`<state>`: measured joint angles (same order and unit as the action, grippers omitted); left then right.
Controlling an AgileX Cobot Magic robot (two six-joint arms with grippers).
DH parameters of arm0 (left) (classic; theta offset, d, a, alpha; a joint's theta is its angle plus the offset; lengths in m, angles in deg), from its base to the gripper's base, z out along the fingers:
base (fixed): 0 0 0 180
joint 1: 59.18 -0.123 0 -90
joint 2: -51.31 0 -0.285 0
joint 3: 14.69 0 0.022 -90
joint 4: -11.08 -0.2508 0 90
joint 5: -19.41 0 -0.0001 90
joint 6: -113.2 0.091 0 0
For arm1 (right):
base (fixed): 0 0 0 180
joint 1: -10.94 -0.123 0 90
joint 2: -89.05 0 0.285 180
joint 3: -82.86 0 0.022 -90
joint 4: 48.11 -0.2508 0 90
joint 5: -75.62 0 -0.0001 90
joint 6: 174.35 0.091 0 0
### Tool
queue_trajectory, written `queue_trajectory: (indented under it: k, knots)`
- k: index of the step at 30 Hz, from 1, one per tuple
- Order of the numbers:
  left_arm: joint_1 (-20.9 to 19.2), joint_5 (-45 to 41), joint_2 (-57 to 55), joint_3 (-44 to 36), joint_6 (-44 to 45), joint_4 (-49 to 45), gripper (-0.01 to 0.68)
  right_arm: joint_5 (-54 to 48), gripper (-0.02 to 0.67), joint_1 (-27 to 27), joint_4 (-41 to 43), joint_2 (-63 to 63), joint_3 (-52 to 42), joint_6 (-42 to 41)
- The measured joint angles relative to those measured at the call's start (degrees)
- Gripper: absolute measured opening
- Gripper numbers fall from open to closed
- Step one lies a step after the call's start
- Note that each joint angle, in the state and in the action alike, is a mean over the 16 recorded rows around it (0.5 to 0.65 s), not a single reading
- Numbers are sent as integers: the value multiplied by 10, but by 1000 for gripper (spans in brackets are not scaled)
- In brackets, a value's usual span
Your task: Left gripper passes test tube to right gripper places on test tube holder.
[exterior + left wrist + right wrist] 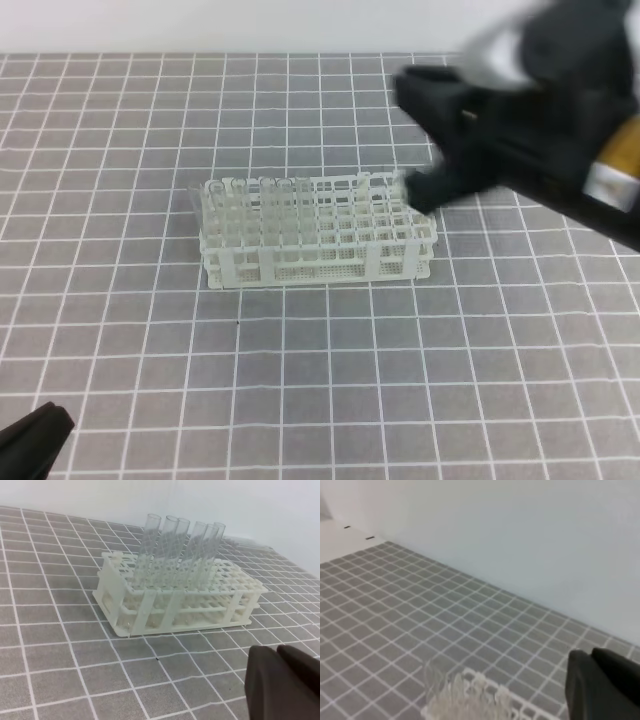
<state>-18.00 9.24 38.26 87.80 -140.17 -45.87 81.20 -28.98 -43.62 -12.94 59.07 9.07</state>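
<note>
From the high view, the white plastic test tube holder with its grid of square holes [320, 240] sits in the middle of the grey table ruled with white lines [330, 380]. The black-jawed right end effector [418, 190], blurred, hangs over the holder's right end, well above its rim. The black left end effector [38, 428] lies well apart from the holder, below and to its left at the picture's corner. Faint clear glass test tubes [235, 205] show at the holder's left end, too faint to count.

From the left wrist view, six clear tubes [165, 550] stand in the holder [150, 607], in the row at its near end. All lean the same way, open mouths up, and each looks empty. The remaining holes hold nothing. The left end effector [277, 652] is closed on nothing, well away from the holder.

From the right wrist view, the holder's edge [520, 710] and blurred tube tops [447, 690] lie below. The right end effector [591, 655] shows its jaws drawn together, with no glass between them.

No tube is in either end effector, so the passed tube is probably one of the six, though I cannot say which. The step in hand looks like clearing the holder. That calls for staying well above the holder during any sideways travel, away from the leaning tubes, because a knock against the light holder could shift it or rattle the glass.
</note>
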Motion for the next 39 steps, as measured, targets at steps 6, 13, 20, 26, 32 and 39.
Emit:
queue_trajectory:
  k: [6, 13, 20, 26, 32, 39]
  knots:
    - [0, 0, -1, -1, 0, 0, -1, -74, -9, 0, 2, -143, -87, -2]
    - [0, -1, -1, -1, 0, 0, -1, -128, -13, 0, -6, -287, -202, -3]
    - [0, -1, -1, 0, 1, 0, 0, -166, -13, 5, -3, -363, -269, -3]
    - [0, -2, -1, -1, 1, 0, -1, -162, -13, 69, -8, -396, -311, 5]
    - [0, -4, -1, -2, 1, 0, -1, -130, -13, 182, -25, -449, -380, 16]
    - [0, -6, -1, -1, 1, 0, -1, -97, -13, 308, -58, -561, -479, 25]
